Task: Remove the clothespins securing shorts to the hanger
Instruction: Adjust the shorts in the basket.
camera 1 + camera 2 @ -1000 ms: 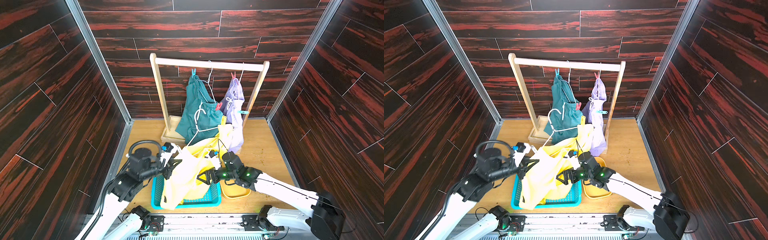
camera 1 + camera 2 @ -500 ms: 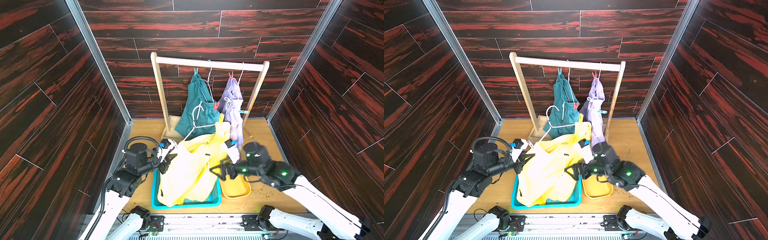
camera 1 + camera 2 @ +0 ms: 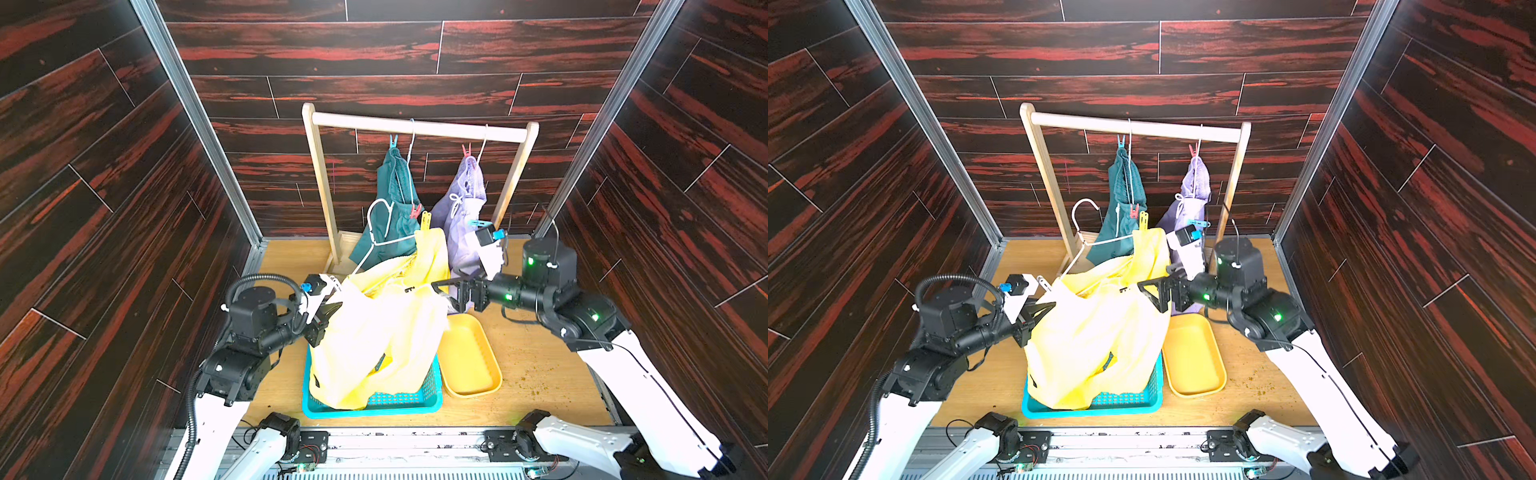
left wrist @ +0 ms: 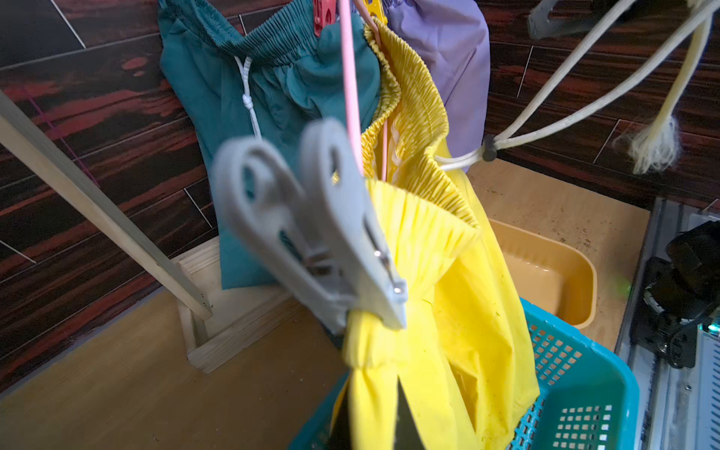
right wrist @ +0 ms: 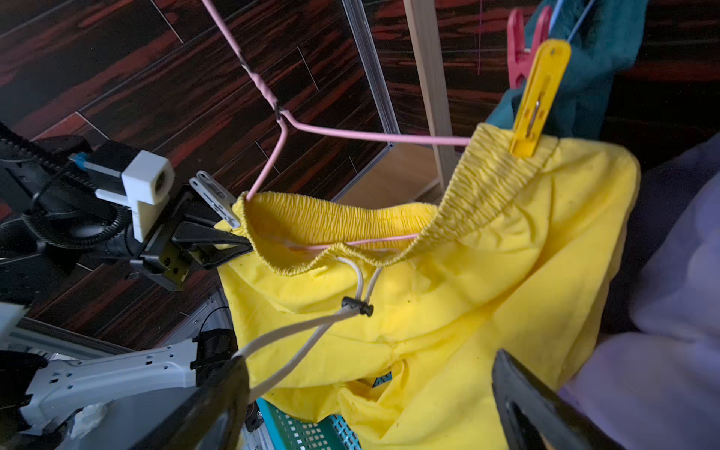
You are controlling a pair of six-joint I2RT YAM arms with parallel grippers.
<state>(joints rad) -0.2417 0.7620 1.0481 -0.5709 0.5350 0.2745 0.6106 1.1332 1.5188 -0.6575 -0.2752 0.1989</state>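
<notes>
Left hand [image 5: 243, 243] clamped shut, seemingly on waistband of yellow shorts [image 3: 382, 332] beside grey clothespin [image 4: 323, 241], right hand [image 3: 442, 296] wide open and empty near drawstring [image 5: 311, 331], shorts drooping into teal basket [image 3: 399, 409] at bench [image 3: 540, 365] front edge, yellow clothespin [image 3: 425, 220] pinning them to pink hanger [image 5: 374, 134].

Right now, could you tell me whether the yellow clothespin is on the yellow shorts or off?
Clipped on: the yellow clothespin pinches the elastic waistband of the yellow shorts.
</notes>
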